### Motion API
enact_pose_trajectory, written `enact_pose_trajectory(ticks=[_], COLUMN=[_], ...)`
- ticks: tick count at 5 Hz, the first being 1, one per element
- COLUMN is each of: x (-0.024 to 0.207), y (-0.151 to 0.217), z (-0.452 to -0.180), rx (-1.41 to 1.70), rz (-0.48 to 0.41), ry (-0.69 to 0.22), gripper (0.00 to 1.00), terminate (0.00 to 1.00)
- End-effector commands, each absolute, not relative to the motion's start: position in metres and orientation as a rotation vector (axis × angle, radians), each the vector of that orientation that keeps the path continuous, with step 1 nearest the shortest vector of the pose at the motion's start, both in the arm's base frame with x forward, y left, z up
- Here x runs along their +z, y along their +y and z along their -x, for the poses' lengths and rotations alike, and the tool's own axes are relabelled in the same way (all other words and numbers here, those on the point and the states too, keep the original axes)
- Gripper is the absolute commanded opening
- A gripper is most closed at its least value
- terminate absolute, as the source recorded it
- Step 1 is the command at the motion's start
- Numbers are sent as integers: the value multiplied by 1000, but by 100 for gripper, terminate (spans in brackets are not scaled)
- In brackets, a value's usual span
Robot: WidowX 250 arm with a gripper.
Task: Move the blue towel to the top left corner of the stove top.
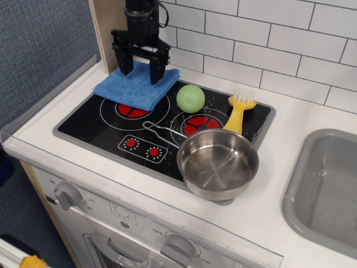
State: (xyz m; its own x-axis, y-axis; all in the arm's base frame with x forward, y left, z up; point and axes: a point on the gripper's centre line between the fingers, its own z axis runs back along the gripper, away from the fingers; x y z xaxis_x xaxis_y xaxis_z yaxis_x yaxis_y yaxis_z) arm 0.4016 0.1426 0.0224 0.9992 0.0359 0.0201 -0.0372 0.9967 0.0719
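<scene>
the blue towel (135,85) lies flat over the stove top's (95,127) top left corner, still to be picked up. the gripper (141,62) hangs open over its rear edge, gripping nothing; it is coming down to grip the towel.

White tile wall (290,39), white counter (312,120), grey textured panel (39,50), possibly fabric.

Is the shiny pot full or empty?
Empty. Inside the steel pot only its bare, shiny bottom shows, with nothing lying in it. It stands upright on the stove top's front right part.
</scene>
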Motion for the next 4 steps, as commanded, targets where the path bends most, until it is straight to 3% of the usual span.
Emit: enact_pose_trajectory(ticks=[1, 4], x=[29, 36], y=[154, 155], z=[-403, -370], rx=[31, 26], rz=[-110, -59], ry=[-36, -30], gripper=[100, 100], terminate=[0, 0])
